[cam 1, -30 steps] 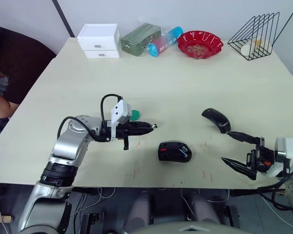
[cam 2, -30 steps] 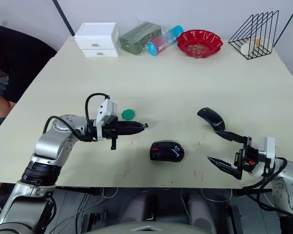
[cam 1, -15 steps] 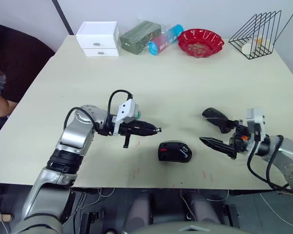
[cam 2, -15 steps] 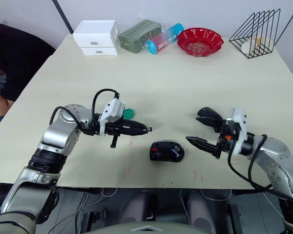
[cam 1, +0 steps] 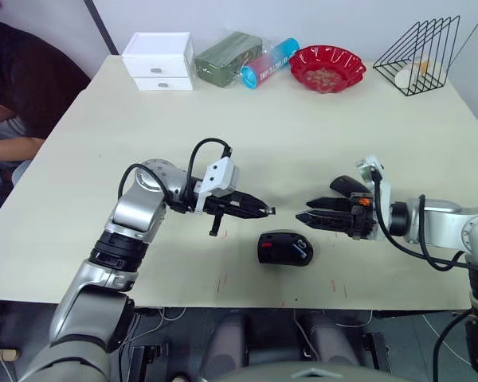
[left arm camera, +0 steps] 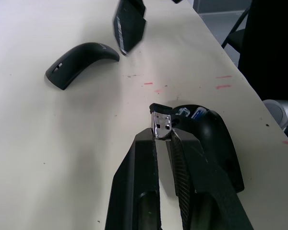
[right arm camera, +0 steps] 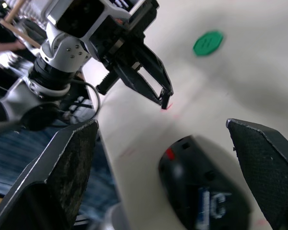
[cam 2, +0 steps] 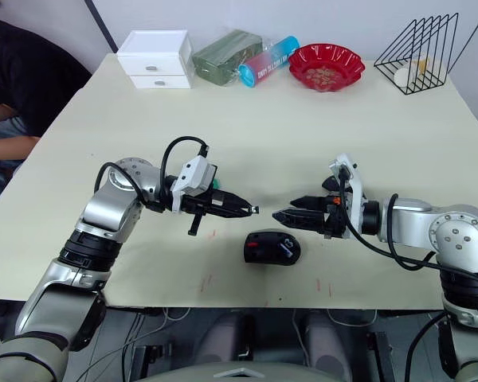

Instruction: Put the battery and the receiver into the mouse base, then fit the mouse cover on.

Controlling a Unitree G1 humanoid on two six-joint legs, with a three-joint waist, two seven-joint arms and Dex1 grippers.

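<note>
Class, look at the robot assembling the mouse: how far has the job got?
Done: the battery seems already seated in the mouse base. In hand: the left gripper pinches the receiver just short of the base. Left: slot in the receiver, then fit the mouse cover, lying beside the open right gripper.

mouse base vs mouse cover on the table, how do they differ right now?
The mouse base lies near the table's front edge with red inner parts and a blue-marked battery showing; the mouse cover is a plain smooth shell with no red. The base sits in front of and between the two grippers; the cover lies farther back, beside the right gripper. The cover looks thinner and arched. Both are black ovals of similar length.
</note>
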